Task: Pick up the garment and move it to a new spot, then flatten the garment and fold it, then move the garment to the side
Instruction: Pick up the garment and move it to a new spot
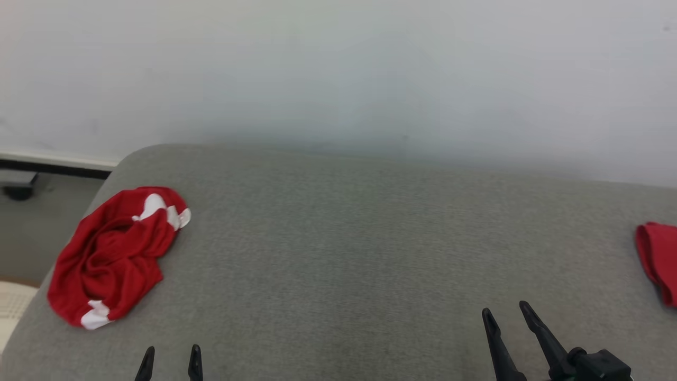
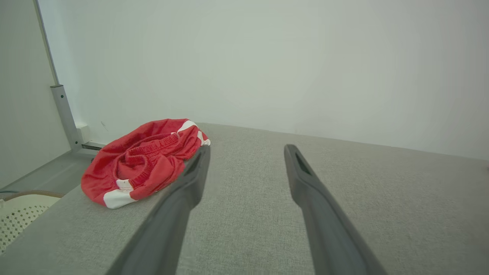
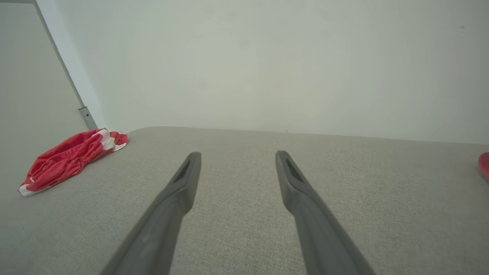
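A grey fabric-covered surface (image 1: 338,254) meets a pale wall (image 1: 338,69) — a red cloth (image 1: 658,259) lies at its right edge, a white perforated basket (image 1: 13,304) sits off its left.

You have the middle of the tabletop (image 1: 338,238) bare from the near edge to the wall (image 1: 338,69) behind. A crumpled red garment (image 1: 113,254) sits by the far left corner, another red cloth (image 1: 658,259) at the right edge.
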`<state>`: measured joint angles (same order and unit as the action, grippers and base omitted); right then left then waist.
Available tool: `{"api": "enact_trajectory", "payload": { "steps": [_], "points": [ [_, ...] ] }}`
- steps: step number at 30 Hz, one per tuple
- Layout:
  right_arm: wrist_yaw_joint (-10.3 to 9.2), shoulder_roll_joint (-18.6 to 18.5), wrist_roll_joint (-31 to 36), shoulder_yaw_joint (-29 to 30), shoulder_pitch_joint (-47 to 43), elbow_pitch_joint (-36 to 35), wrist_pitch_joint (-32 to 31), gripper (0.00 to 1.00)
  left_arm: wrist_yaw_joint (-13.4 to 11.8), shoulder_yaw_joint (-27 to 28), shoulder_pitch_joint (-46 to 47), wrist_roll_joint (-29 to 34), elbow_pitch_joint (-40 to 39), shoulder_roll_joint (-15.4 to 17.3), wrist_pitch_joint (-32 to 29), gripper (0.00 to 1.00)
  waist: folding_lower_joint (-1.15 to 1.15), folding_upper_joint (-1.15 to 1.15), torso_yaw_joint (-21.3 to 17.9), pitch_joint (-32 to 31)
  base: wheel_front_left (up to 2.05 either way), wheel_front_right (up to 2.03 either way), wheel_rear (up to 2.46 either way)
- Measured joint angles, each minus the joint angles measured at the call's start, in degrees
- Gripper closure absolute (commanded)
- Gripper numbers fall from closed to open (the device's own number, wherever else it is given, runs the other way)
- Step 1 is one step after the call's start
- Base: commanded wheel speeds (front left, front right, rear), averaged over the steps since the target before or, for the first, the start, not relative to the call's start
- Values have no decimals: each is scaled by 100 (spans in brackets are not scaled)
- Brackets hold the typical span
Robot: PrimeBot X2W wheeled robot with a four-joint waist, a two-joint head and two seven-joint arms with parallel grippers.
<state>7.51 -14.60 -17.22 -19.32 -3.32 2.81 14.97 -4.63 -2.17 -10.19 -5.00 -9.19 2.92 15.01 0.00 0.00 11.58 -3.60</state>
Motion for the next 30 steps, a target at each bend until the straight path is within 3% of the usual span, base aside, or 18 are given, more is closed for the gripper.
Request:
{"api": "enact_trajectory", "payload": {
  "steps": [17,30],
  "points": [
    [0,40,-36,-54,33,-8,-1,0,25,19,3,25,-111,-1,0,0,0,0,1230,41,0,0,0],
    [0,-83,-44,-140,65,-20,-1,0,-108,-74,37,-238,-112,0,0,0,0,0,1352,182,0,0,0]
  ]
}}
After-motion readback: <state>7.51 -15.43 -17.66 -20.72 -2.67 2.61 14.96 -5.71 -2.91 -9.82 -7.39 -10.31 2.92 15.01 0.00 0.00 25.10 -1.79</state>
